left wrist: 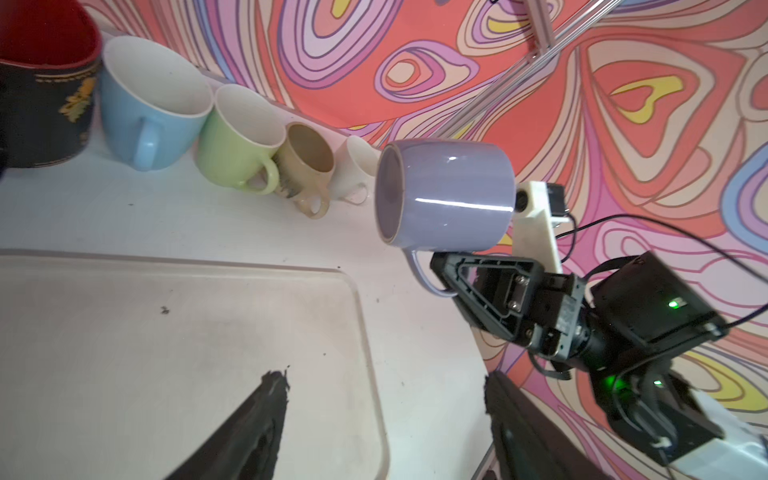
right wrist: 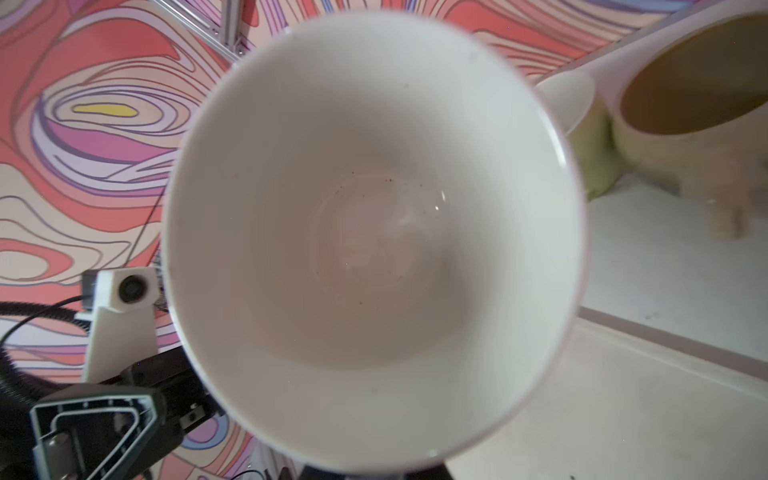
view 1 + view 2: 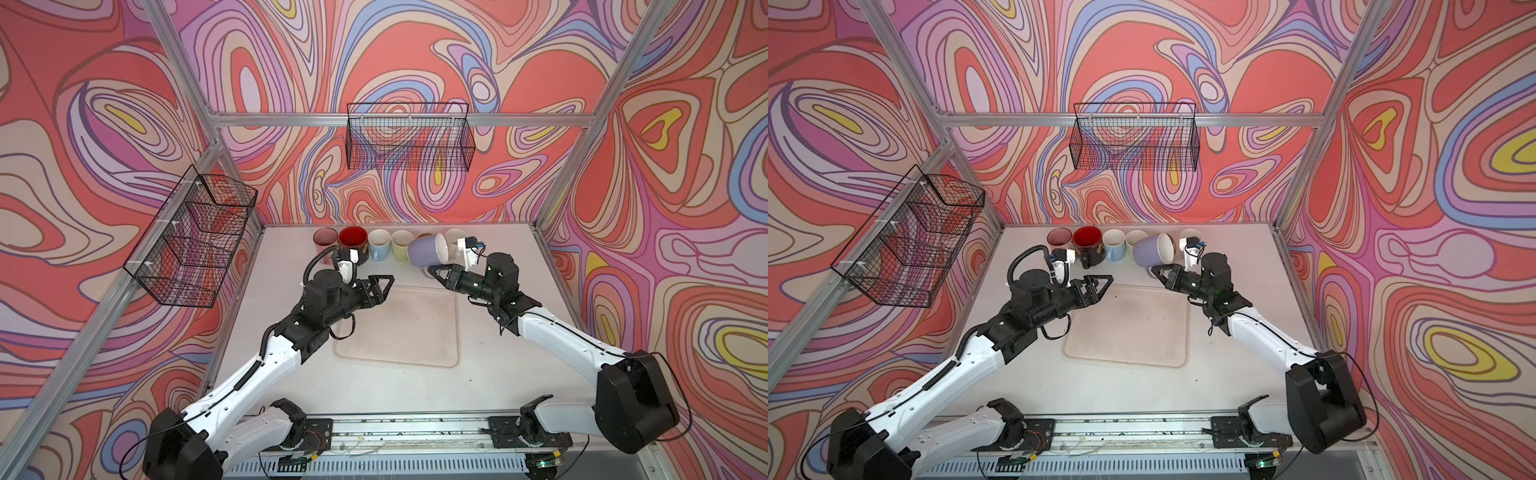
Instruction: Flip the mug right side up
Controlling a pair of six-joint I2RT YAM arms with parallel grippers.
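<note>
The lavender mug [image 3: 424,250] [image 3: 1151,249] [image 1: 451,199] hangs in the air on its side above the table's back edge. Its base faces my left arm and its white inside [image 2: 374,232] fills the right wrist view. My right gripper [image 3: 435,271] [image 3: 1158,271] [image 1: 441,268] is shut on the mug's handle [image 1: 420,276] from below. My left gripper [image 3: 386,286] [image 3: 1105,286] [image 1: 384,382] stands open and empty to the left of the mug, apart from it, over the tray's far left corner.
A row of upright mugs lines the back wall: pink [image 3: 325,239], dark with red inside [image 3: 353,246], light blue [image 3: 378,246], green [image 3: 401,246], tan [image 1: 307,174], white [image 3: 454,237]. A clear tray [image 3: 399,332] lies mid-table. Wire baskets hang on the back wall [image 3: 409,137] and the left wall [image 3: 195,241].
</note>
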